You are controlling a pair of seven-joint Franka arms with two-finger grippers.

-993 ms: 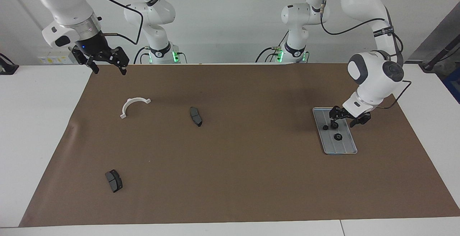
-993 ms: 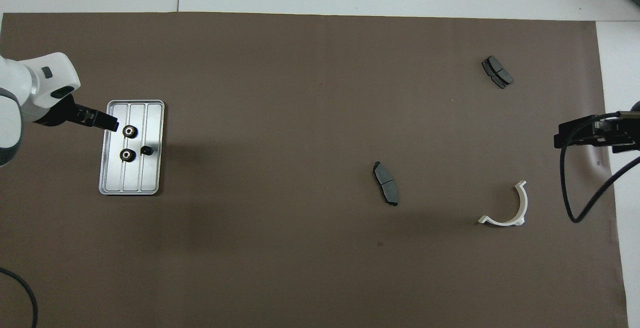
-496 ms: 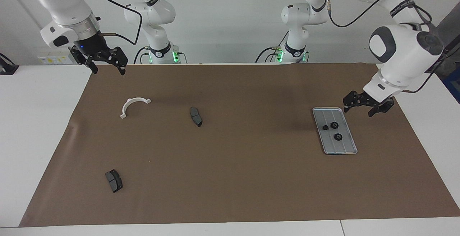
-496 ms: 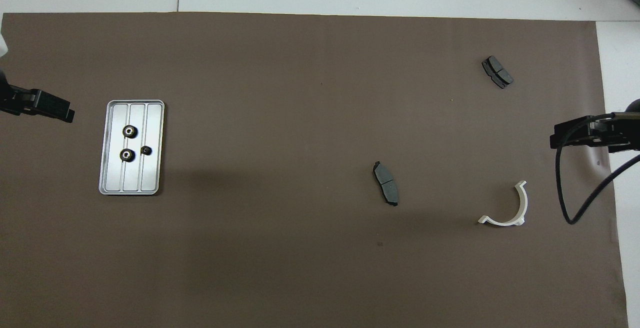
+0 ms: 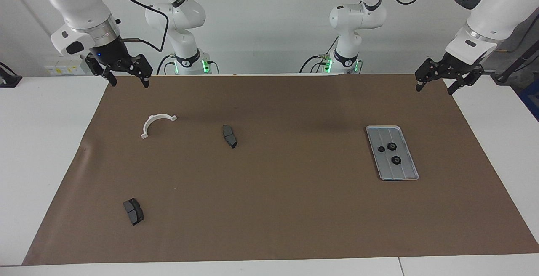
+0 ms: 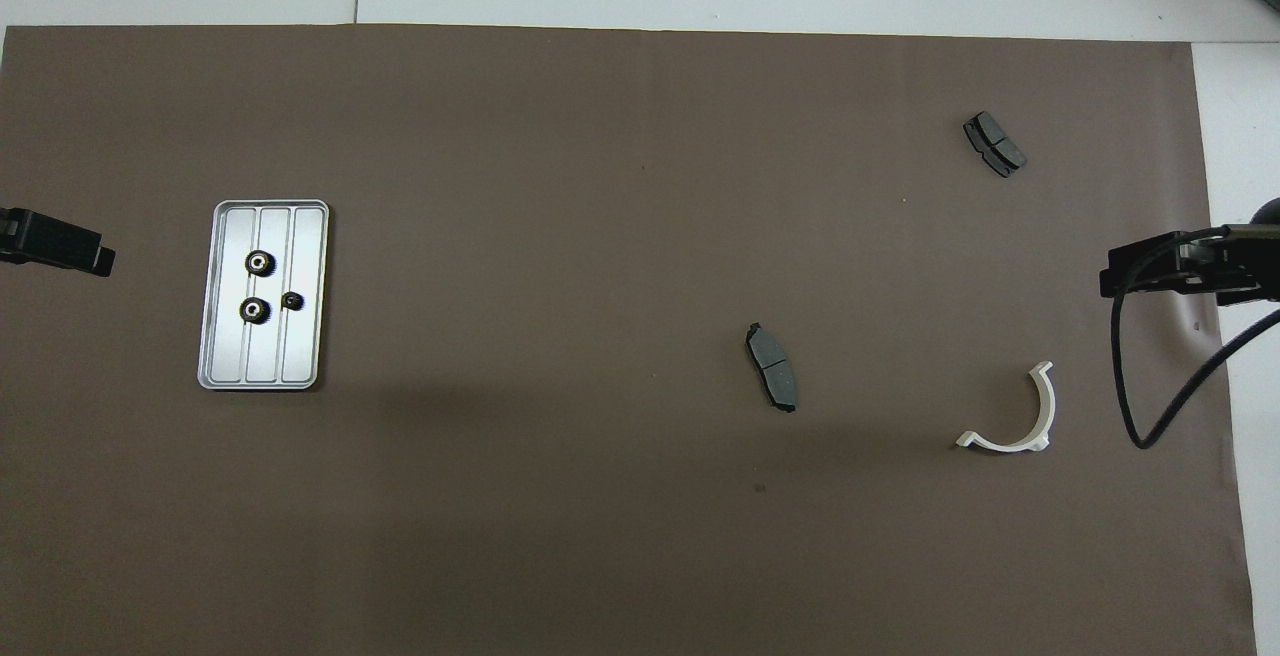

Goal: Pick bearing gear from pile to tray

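Fingers spread wide and empty on both: left gripper (image 5: 435, 83) raised at the tray's (image 5: 410, 171) one o'clock, right gripper (image 5: 125, 76) raised at ten o'clock of the white bracket (image 5: 155, 123).

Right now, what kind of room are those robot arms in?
Probably a robot lab: two white arms stand at a table with a brown mat, a metal tray of gears, and brake pads.

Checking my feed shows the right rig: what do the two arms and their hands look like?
Both arms are glossy white with rounded joint housings and dark joint bands. Each ends in a black two-finger hand, left hand, right hand. Black cables loop along both. Green lights glow at the bases.
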